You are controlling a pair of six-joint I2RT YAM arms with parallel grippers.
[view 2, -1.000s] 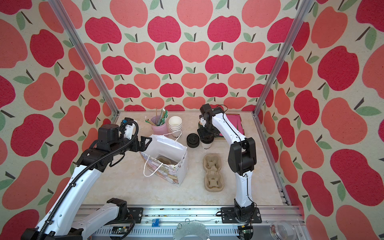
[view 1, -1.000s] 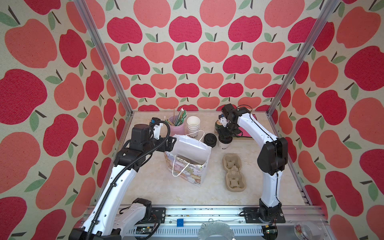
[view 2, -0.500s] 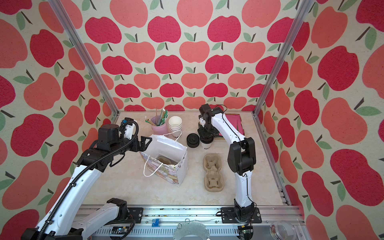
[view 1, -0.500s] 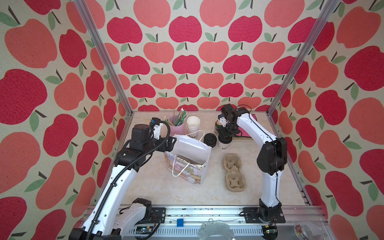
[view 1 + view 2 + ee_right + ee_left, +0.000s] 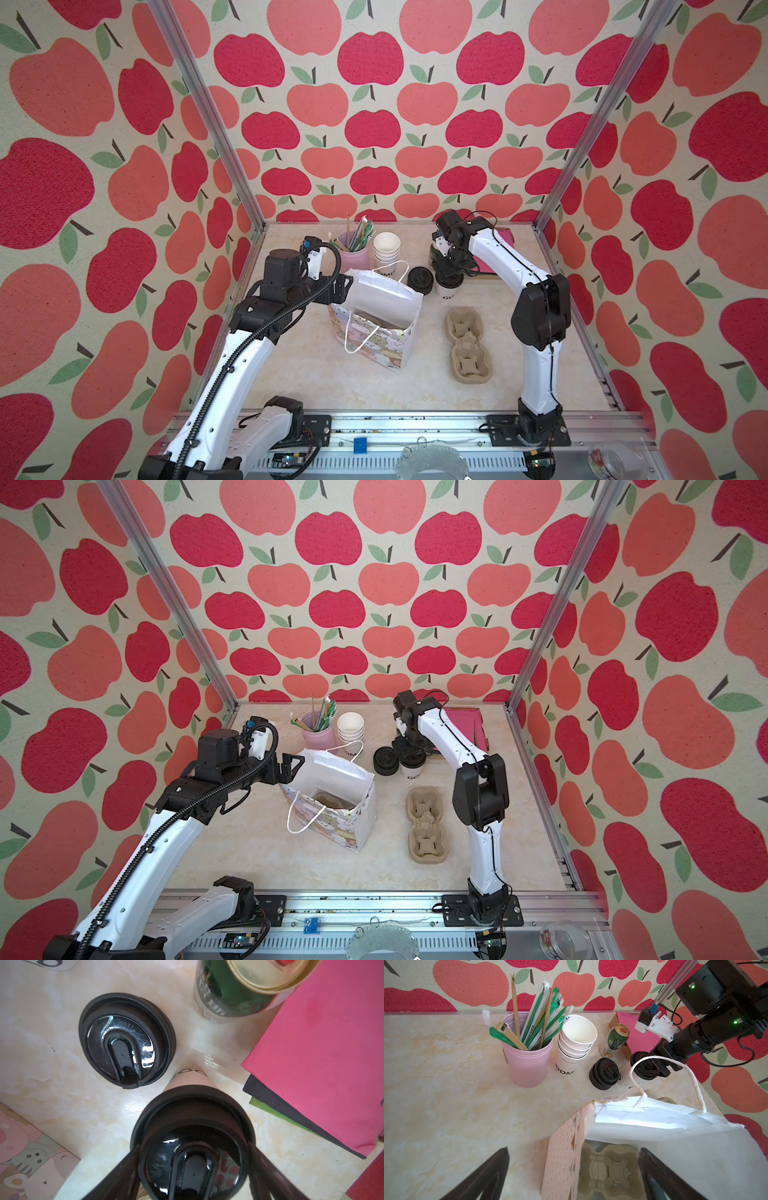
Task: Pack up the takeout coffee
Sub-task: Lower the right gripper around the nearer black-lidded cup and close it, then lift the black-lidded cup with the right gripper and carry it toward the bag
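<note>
The right gripper (image 5: 193, 1145) is closed around the black lid of the takeout coffee (image 5: 192, 1105), with one finger pressed on each side of the rim, and the cup is seen standing upright on the table (image 5: 316, 374). Just beside it the spare black lids (image 5: 124, 1041) are stacked, and a green-and-gold can (image 5: 234, 991) and pink napkins (image 5: 322, 1053) are found near. The left gripper (image 5: 573, 1149) is spread wide, the patterned side wall of the paper bag (image 5: 374, 332) being between its fingers but not pinched. A pulp carrier (image 5: 608, 1169) is seen inside the bag, and a second carrier (image 5: 467, 345) is laid on the table near it
</note>
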